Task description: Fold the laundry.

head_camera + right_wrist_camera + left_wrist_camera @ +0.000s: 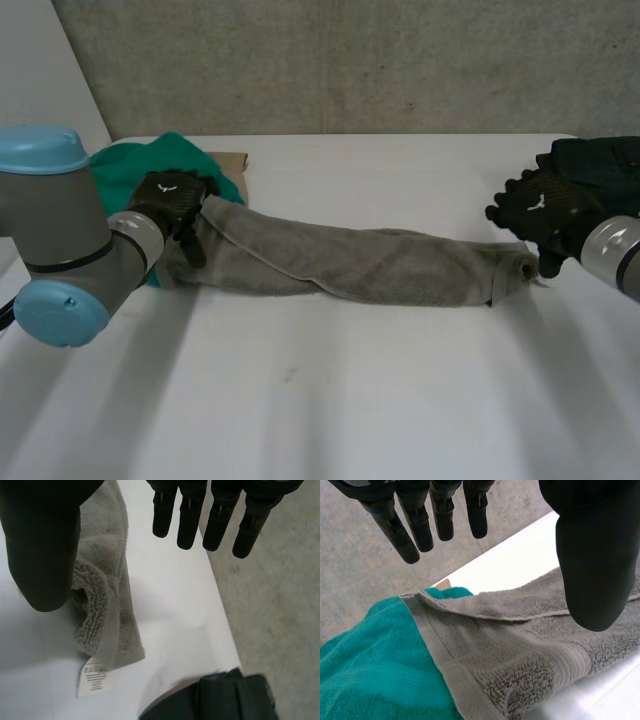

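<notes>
Nearest: bare white table point(320, 400) across the lower frame.

Mid-frame: the grey towel point(370, 265) lay loosely folded lengthwise into a long strip running left to right.

Risk, as judged: a grasp on those folded ends would catch several layers, so the towel would lift folded rather than flat. Its left end overlapped the green towel point(125, 170), which could be dragged along.

Left hand point(172, 200) was at the towel's left end, fingers straight, thumb apart, holding nothing; contact unclear. Right hand point(540, 210) was over the right end by the label point(92, 676), likewise spread and empty.

Farthest, upper right: a dark garment point(600, 160).
</notes>
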Action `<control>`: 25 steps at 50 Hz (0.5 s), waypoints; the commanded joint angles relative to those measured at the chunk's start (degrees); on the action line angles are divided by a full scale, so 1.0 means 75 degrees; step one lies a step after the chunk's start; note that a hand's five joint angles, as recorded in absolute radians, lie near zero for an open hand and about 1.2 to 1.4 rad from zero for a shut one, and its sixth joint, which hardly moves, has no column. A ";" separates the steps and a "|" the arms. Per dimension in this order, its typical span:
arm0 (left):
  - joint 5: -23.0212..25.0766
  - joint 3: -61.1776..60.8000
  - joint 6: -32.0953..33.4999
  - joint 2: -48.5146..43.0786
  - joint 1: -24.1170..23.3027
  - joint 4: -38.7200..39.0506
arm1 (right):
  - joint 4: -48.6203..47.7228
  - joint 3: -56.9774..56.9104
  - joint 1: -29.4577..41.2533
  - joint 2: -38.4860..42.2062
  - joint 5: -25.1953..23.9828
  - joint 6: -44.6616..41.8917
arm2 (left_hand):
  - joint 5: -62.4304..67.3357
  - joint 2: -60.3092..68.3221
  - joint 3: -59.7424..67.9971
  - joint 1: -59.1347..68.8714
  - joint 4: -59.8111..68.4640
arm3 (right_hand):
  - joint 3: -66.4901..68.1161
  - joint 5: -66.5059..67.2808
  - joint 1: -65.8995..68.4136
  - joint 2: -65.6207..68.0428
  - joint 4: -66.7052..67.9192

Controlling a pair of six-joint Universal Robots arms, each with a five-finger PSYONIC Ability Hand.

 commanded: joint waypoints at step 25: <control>-0.0009 0.0491 0.0007 -0.0146 -0.0012 0.0037 | -0.1823 0.0244 0.0909 -0.0444 -0.0293 0.1679 | -0.0656 -0.0782 -0.0765 -0.0991 -0.0747 | 0.7648 0.7986 0.7608 0.7548 0.7763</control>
